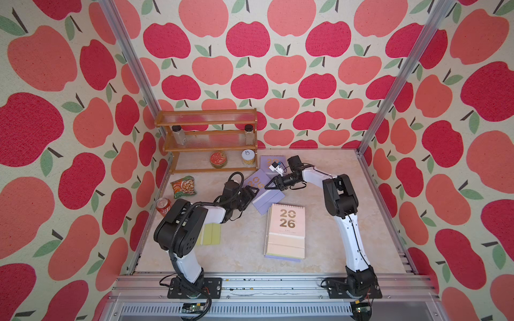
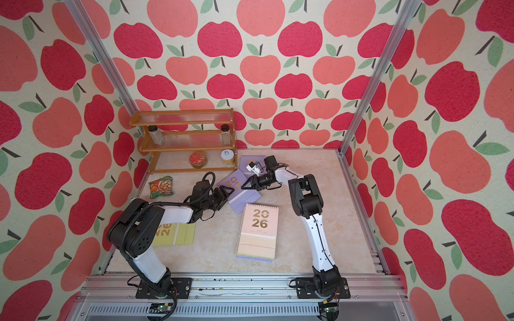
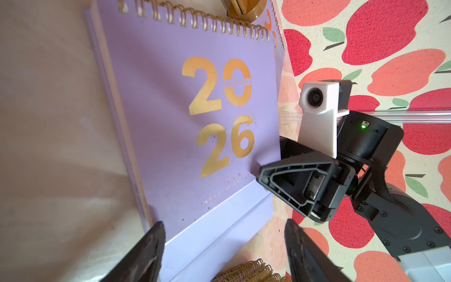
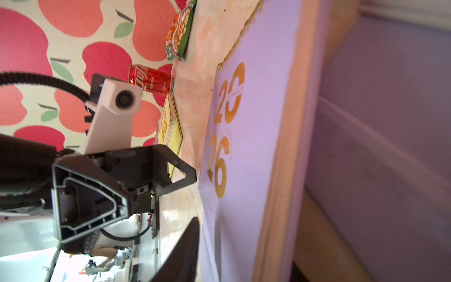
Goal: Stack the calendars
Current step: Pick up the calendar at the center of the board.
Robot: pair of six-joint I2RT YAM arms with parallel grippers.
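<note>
Right gripper [image 1: 268,186] straddles the lilac calendar's [image 1: 271,200] side edge, jaws one above the other (whether they have clamped, we cannot tell). Left gripper [image 1: 255,193] hovers, jaws spread, at its plain end, we judge to steady it. That calendar lies just beside the pink-topped stack [image 1: 286,230], its likely destination.

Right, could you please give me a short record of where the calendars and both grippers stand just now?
stack top: pink calendar, lilac edges showing beneath
loose lilac calendar: between both grippers, not on the stack
far lilac calendar: beside the shelf rack
yellow-green calendar: partly hidden under the left arm
left gripper: open, astride the loose lilac calendar's lower edge
right gripper: at that calendar's side edge; grip unclear
clutter: snack packet, red can
</note>
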